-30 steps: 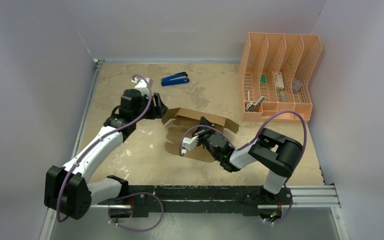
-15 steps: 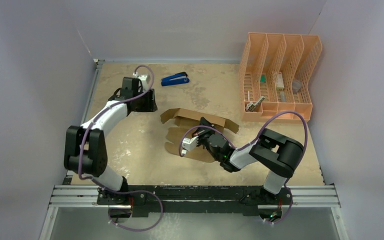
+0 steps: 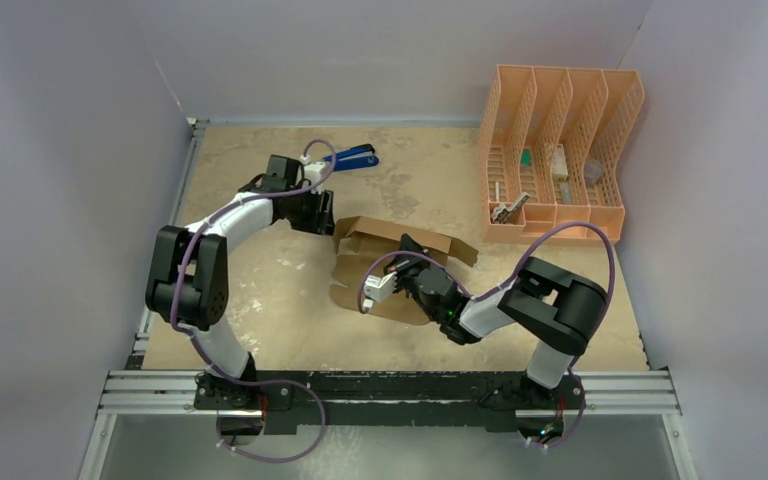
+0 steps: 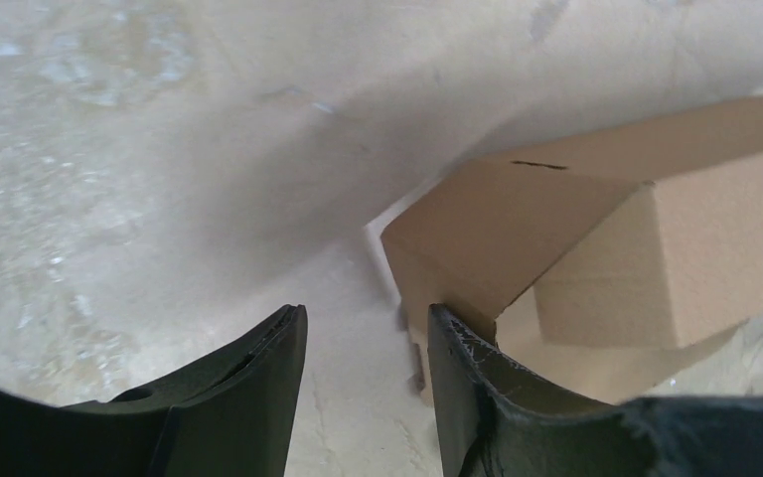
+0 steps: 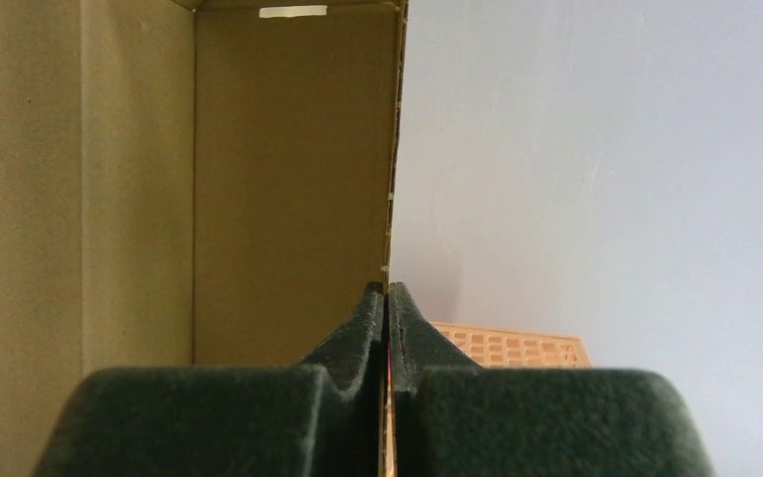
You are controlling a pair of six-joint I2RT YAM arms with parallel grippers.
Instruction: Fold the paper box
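**Left claw sits by the end flap of the box**

The paper box (image 3: 365,240) is in the middle of the top view, on the table (image 3: 260,290). It is plain brown cardboard and only partly folded, with flaps sticking out. Its long side runs left to right across the frame, dipping a little toward the right.

The right claw (image 5: 386,293) is closed tight on 1 thin wall of the box. In its own view the cardboard edge runs straight down between the 2 fingers. It seems to be holding the box steady.

The left claw (image 4: 366,328) is open, with nothing between its fingers. The box lies to its right in the frame. In its own view, 1 brown flap (image 4: 487,219) stands just beside the right finger, maybe touching it. So the left claw is the nearer one to that left end, and I think it has to push or pinch this flap next.

A blue stapler (image 3: 350,158) lies in the upper middle and an orange rack (image 3: 560,150) stands in the upper right.

I can read no words or brand anywhere. The box shows only a small white strip (image 5: 293,12).
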